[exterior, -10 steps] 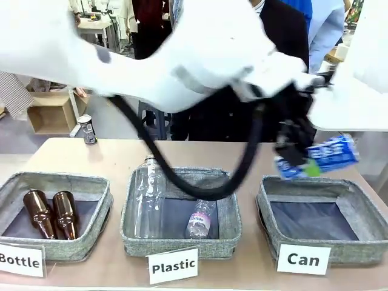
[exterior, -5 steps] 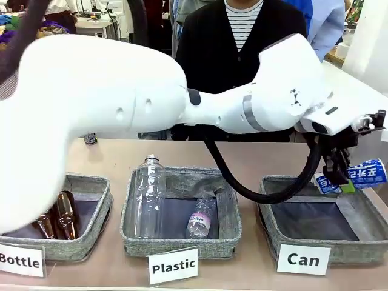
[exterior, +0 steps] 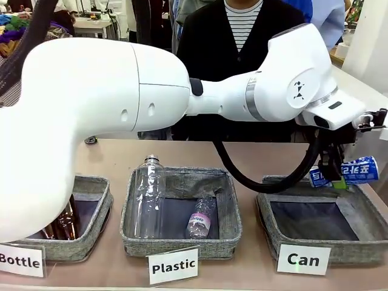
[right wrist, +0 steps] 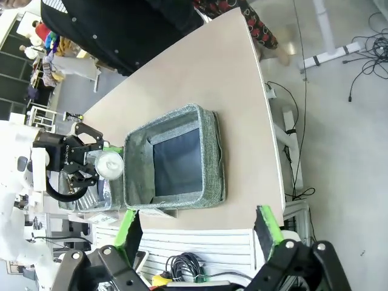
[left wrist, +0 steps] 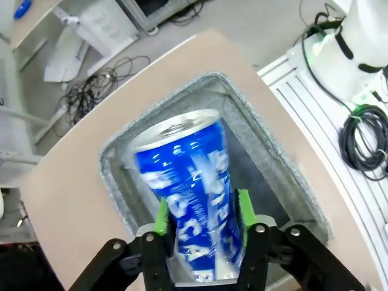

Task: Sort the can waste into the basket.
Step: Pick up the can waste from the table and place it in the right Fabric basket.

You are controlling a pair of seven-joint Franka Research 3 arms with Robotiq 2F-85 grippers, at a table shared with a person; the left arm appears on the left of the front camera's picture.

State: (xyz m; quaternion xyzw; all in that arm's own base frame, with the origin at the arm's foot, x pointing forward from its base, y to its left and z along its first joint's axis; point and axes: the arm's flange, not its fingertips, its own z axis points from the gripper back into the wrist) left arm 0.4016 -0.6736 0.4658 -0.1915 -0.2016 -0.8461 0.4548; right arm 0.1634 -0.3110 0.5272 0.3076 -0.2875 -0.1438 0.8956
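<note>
A crushed blue can point(exterior: 345, 171) with white lettering hangs over the back right edge of the grey basket point(exterior: 265, 212) behind the "Can" sign point(exterior: 303, 259). My left gripper point(exterior: 333, 176) has its green pads against the can's sides. In the left wrist view the blue can point(left wrist: 188, 182) sits slightly blurred between the pads of the left gripper point(left wrist: 201, 212), above the basket point(left wrist: 242, 115). In the right wrist view, far off, the can point(right wrist: 109, 165) is seen end-on beside the basket point(right wrist: 209, 151). My right gripper point(right wrist: 197, 230) stands open, holding nothing.
The middle basket point(exterior: 182, 242), signed "Plastic", holds clear plastic bottles point(exterior: 148, 194). The "Bottle" basket point(exterior: 97, 239) at the left is partly behind my left arm point(exterior: 121, 97), which spans the table. A person point(exterior: 242, 30) stands at the far side.
My left arm has swung lower and steadied. The blue can has shifted slightly left over the Can basket's back right corner, still between the pads.
</note>
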